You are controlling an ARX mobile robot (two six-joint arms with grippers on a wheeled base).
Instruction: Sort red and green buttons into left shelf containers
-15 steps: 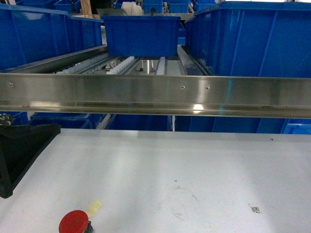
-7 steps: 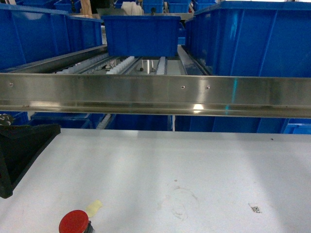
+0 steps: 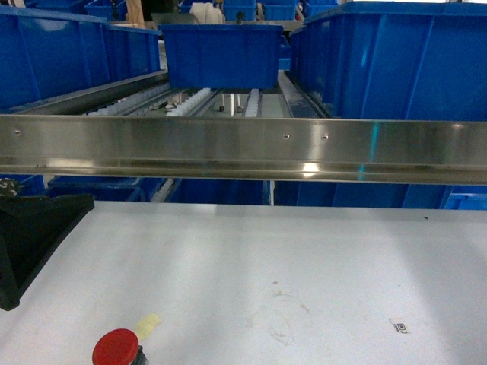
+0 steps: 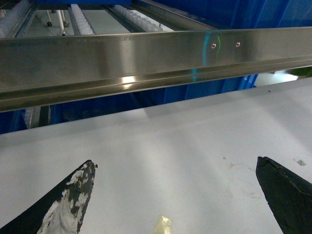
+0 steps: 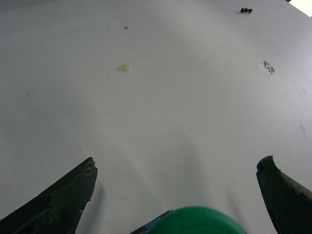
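The left gripper (image 4: 175, 195) has its two dark tapered fingers spread wide apart with nothing between them, one finger (image 4: 68, 204) smeared with white flaking; it hangs above the pale grey tabletop (image 4: 195, 146), and its wrist view shows the yellowish scrap of tape (image 4: 163, 225) lying between the tips. The right gripper (image 5: 175, 195) is likewise spread open above the table, and its wrist view alone shows the glossy green round cap of a push button (image 5: 197, 220) at the bottom edge, between the fingers but touched by neither. The head view shows neither green cap nor right gripper; it gives instead the red mushroom-head button (image 3: 116, 348) standing on the table at the near left, just beside the tape, with a black part of the left arm to its left. Past a long brushed-steel rail (image 3: 243, 148) sit the large glossy blue plastic bins (image 3: 46, 57); their insides are hidden from here.
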